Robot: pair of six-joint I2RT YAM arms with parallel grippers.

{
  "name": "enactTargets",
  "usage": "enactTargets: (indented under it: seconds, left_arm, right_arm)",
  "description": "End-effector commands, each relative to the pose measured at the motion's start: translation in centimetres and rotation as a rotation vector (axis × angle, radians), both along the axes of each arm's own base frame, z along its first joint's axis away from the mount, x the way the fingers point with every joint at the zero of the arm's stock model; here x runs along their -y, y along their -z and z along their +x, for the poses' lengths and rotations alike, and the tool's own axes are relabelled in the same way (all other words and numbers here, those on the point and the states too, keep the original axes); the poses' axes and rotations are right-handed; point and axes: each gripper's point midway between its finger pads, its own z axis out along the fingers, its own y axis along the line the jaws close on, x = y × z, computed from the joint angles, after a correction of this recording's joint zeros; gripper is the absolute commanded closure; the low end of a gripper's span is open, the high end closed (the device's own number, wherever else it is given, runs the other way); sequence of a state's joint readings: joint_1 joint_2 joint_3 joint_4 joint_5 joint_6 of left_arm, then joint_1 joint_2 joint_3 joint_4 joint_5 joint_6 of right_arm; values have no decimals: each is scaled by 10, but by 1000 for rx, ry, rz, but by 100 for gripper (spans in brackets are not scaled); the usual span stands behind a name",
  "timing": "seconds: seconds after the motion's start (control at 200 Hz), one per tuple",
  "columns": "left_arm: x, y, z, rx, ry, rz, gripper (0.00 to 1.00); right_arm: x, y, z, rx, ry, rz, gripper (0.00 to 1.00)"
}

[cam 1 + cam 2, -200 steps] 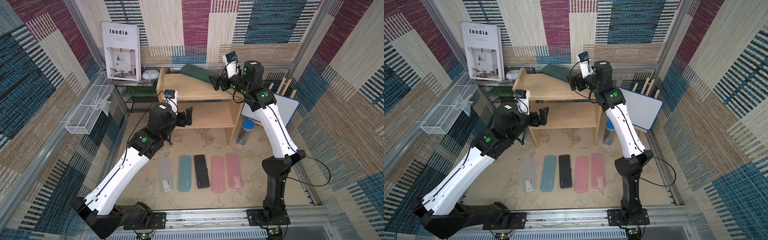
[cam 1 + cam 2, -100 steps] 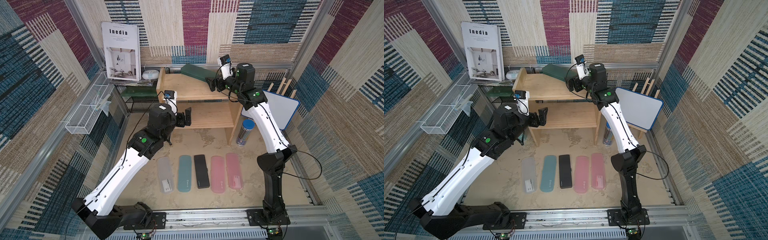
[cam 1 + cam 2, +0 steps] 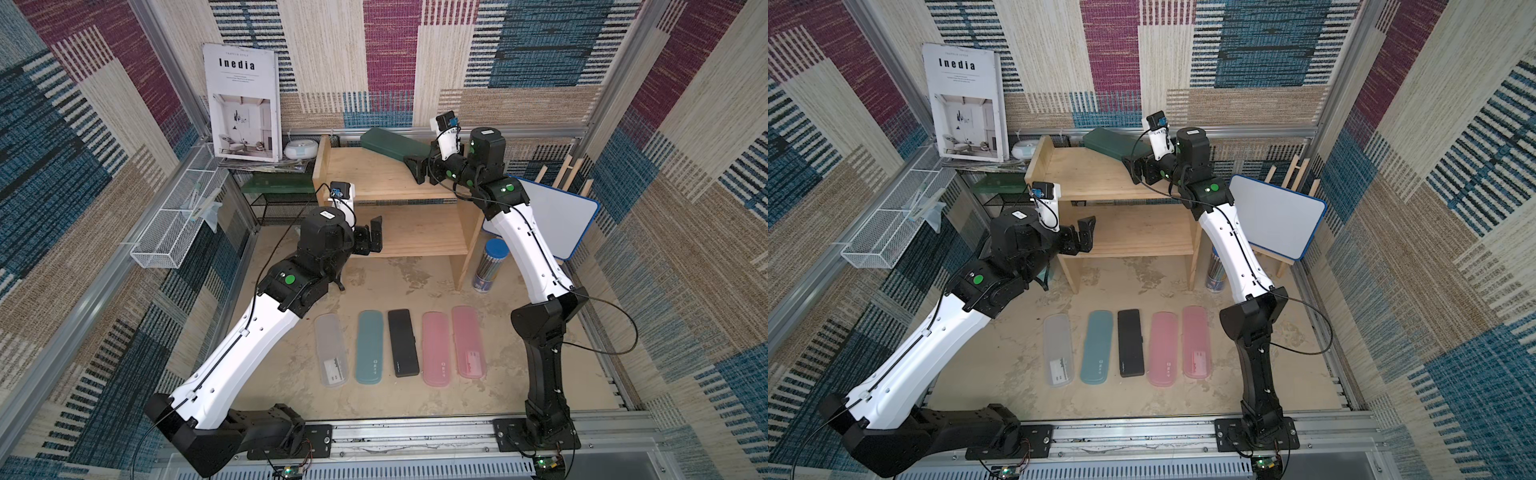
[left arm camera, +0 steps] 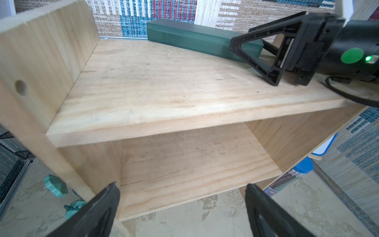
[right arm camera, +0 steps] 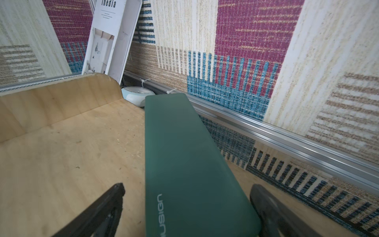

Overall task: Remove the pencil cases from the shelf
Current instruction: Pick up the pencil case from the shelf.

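Wooden shelf [image 3: 386,183], green case [image 3: 390,143] on top, five cases [image 3: 402,343] on floor [image 3: 395,399]

Six pencil cases [image 3: 403,343], one wooden shelf [image 3: 374,178], two arms [image 3: 249,345], one magazine [image 3: 245,104], one pencil tube [image 3: 490,266]

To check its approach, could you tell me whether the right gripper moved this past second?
Yes. The right gripper advanced over the shelf toward the dark green case.

One pencil case [image 3: 388,143] lies at the back right of the top tier of the shelf [image 3: 374,187], its near end between the fingers [image 5: 110,205] of the right gripper [image 5: 188,187]. In front of the shelf, five pencil cases [image 3: 402,343] lie side by side on the surface [image 3: 415,286]. A pencil tube [image 3: 490,266] stands just right of the shelf. The left gripper [image 3: 374,237] is before the lower tier's left end.
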State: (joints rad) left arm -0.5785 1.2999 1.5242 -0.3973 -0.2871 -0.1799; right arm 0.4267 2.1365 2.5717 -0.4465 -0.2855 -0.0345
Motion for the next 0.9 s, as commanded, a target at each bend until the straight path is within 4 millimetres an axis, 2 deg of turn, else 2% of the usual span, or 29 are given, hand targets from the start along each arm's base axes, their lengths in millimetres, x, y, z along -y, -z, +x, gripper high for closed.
enactTargets:
  seconds: [0.0,0.09,0.215,0.481,0.676,0.761,0.897]
  left_arm:
    - [0,-1,2,8,-8,-11,1]
    - [2,-2,3,9,-5,-16,1]
    - [3,-3,4,11,1,-19,1]
    - [4,-4,5,11,1,-25,1]
    - [2,-7,5,12,-8,-35,1]
    - [-1,-13,3,2,-23,-50,1]
    - [-11,-52,-3,22,-61,-93,1]
  right_arm:
    - [-9,46,-17,-191,-84,-48,2]
    - [-6,53,-20,-203,-64,-73,6]
    - [-3,52,-22,-202,-34,-90,10]
    - [2,65,-9,-206,56,-131,21]
    - [6,57,-11,-178,87,-137,38]
    - [6,45,-21,-138,80,-138,41]
    - [2,26,-46,-28,71,-146,42]
